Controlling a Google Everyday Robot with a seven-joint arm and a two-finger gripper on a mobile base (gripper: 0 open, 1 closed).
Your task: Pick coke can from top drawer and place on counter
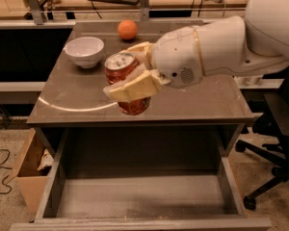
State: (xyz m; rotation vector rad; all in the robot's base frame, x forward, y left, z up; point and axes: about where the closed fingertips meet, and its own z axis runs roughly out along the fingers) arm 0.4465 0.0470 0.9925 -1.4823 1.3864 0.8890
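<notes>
Red coke can (121, 67) clamped mid-body in the tool (119, 76), over the tabletop (197, 100) front strip, out of the top drawer (144, 196) | probably light, thin-walled, slick, dents easy, so side grip's fine | front edge close; open room to the right, white bowl (84, 51) and orange (127, 30) further back

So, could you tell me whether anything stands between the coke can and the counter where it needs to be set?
Nothing visible does. The gripper holds the coke can over the front part of the counter; the white bowl and the orange sit farther back.
</notes>
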